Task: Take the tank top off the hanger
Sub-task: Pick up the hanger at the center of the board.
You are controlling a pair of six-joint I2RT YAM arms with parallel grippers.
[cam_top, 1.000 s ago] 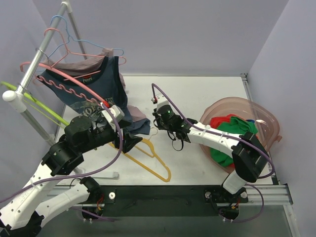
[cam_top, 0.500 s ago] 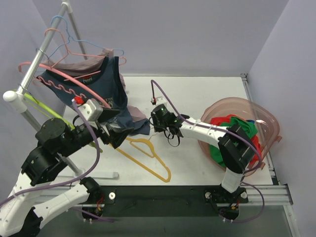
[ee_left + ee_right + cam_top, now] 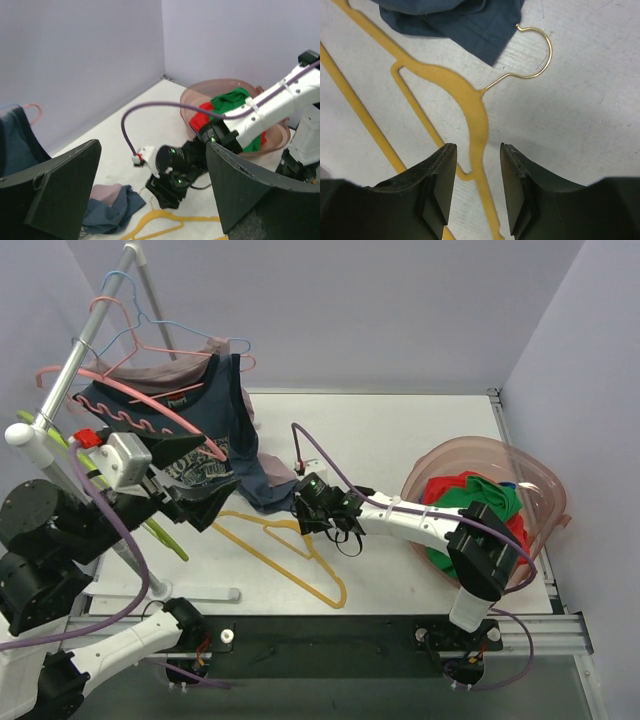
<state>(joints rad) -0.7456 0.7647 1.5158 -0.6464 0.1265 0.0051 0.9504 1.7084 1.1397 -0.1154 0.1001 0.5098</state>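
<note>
The navy tank top [image 3: 215, 430] hangs by the clothes rack at the upper left, and its lower end lies bunched on the table [image 3: 272, 485]. A yellow hanger [image 3: 300, 555] lies bare on the table in front of it. My right gripper [image 3: 305, 512] hovers low over the hanger's neck [image 3: 476, 107]. Its jaws are open and straddle the neck without touching it [image 3: 477, 167]. The navy cloth [image 3: 455, 17] lies just beyond the gold hook [image 3: 542, 47]. My left gripper [image 3: 192, 480] is raised beside the hanging tank top, wide open and empty [image 3: 152, 175].
A wavy pink hanger [image 3: 130, 415] and a mauve garment [image 3: 150, 370] share the rack [image 3: 75, 365] with other hangers. A pink basin [image 3: 545, 485] of red and green clothes sits at the right. A green hanger [image 3: 100, 475] hangs near the left arm.
My left arm has lifted up and back to the left, away from the table, with its jaws widening. My right gripper has come down over the yellow hanger and gone from shut to open.
</note>
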